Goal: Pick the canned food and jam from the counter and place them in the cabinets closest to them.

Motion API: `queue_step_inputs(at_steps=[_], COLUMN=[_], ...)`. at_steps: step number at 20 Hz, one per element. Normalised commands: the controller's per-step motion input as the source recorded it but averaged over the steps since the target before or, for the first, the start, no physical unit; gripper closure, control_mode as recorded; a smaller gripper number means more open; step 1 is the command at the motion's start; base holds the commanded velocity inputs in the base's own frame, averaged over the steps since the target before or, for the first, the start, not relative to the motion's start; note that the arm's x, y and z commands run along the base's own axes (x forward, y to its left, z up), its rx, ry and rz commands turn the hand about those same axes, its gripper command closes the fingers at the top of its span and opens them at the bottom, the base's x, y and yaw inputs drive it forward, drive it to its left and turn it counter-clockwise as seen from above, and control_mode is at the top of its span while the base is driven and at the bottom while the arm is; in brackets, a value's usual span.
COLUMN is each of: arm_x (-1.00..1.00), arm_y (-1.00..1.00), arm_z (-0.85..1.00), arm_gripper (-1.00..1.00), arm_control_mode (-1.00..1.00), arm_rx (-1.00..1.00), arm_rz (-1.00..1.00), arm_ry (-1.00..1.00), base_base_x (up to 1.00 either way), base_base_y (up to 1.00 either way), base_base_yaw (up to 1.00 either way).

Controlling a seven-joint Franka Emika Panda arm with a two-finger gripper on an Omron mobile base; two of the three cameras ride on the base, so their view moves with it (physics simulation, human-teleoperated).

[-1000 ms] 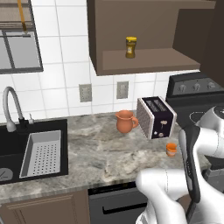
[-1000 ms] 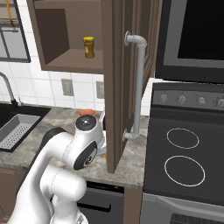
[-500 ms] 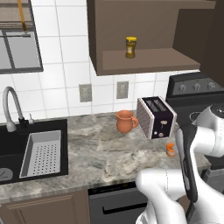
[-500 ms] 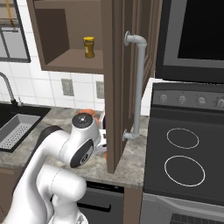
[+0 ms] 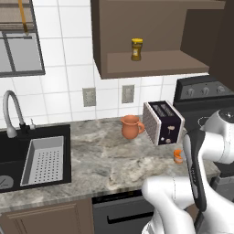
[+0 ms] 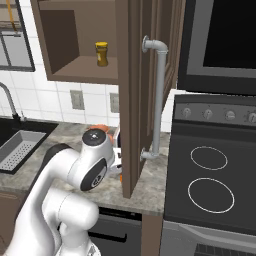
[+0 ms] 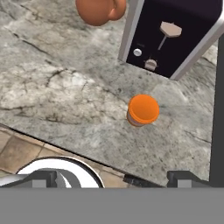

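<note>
Hand view: the small squat orange jam jar [image 7: 142, 110] stands upright on the grey-brown marbled stone counter [image 7: 65, 92], near its front edge and just in front of the black-faced, silver-sided toaster [image 7: 175, 39]. The two dark finger tips of the gripper [image 7: 113, 178] sit spread wide apart at the bottom of the frame, holding nothing and well clear of the jar. A rounded terracotta jug [image 7: 97, 10] sits beyond, to the left of the toaster.

From the left base view, the same jam jar [image 5: 178, 156] shows as a small orange spot on the counter [image 5: 105, 160], between the toaster [image 5: 163, 122] and the white arm with dark joints [image 5: 201, 173] that bends across the lower right. The terracotta jug [image 5: 131, 127] stands just beside the toaster's left side. To the left lies a black sink [image 5: 27, 155] holding a grey perforated tray [image 5: 43, 159], with a curved metal tap [image 5: 10, 112] behind it. Above, the dark brown wooden wall cabinet [image 5: 151, 27] stands open, and on its lighter shelf is a taller amber jar with a yellow lid [image 5: 136, 49]. A black stove [image 5: 201, 91] stands to the right.

From the right base view, the cabinet's open door [image 6: 135, 90] with its grey metal bar handle [image 6: 158, 100] hangs in front of the counter [image 6: 150, 185], and the amber jar [image 6: 102, 54] stands on the shelf. The canned food cannot be made out.
</note>
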Motion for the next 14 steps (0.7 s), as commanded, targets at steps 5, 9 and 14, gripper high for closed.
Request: queue_step_inputs(at_steps=[5,9,14], arm_x=[0.00,0.00,0.02], arm_y=[0.00,0.00,0.02], arm_z=[-0.22,-0.22,-0.19], arm_gripper=[-1.00,-1.00,-1.00], arm_control_mode=[-1.00,-1.00,-1.00], arm_rx=[0.00,0.00,0.00], arm_rz=[0.00,0.00,0.00], arm_ry=[0.00,-0.02,-0.03], base_base_x=[0.00,0.00,0.00], base_base_y=[0.00,0.00,0.00], base_base_yaw=[0.00,0.00,0.00])
